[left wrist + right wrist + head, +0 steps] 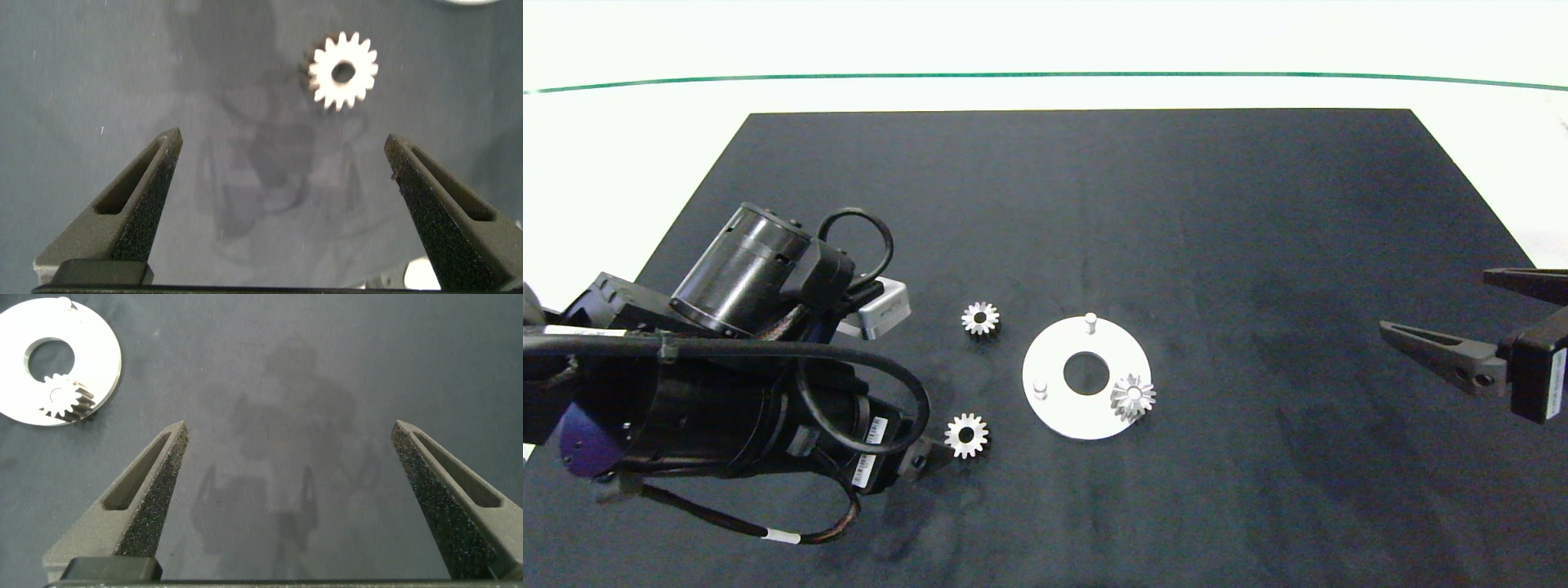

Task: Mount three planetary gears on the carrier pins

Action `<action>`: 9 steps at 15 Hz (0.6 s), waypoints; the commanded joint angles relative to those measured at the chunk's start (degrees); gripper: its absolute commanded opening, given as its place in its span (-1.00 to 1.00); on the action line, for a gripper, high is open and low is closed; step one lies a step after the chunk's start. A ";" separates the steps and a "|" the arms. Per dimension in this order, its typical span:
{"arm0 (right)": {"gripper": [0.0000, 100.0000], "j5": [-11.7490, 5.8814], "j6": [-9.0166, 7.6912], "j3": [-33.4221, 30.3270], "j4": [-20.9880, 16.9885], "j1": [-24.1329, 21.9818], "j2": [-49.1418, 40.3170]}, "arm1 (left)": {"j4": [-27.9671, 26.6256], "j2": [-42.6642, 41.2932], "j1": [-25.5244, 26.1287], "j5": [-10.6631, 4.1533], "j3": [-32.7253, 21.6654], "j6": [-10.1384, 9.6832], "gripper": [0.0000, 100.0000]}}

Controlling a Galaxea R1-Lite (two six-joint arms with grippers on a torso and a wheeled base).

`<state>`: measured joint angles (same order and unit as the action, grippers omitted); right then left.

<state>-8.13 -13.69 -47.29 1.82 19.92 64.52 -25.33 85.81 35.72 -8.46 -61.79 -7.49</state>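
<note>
Sitting on one pin of the white disc point(1062, 416), at its near right edge, was one gear point(1133, 397); the other two carrier pins point(1091, 320) stood bare. Two more gears lay on the black mat point(1258, 245) left of the disc, a far one point(980, 318) and a near one point(966, 435). The left gripper point(282, 159) hovered over the mat beside the near gear, fingers spread wide. The right gripper point(288, 441) waited well apart at the right, equally wide and empty.

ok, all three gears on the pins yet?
No: one gear sits on the disc, two gears lie on the mat.
</note>
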 commanded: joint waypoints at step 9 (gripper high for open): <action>1.00 0.31 0.07 0.00 0.03 -0.06 0.25 | 7.84 9.38 7.88 -5.43 0.27 1.24 1.00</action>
<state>-7.77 -13.53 -47.29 1.82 19.85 64.55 -17.49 93.73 42.69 -13.71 -61.29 -6.08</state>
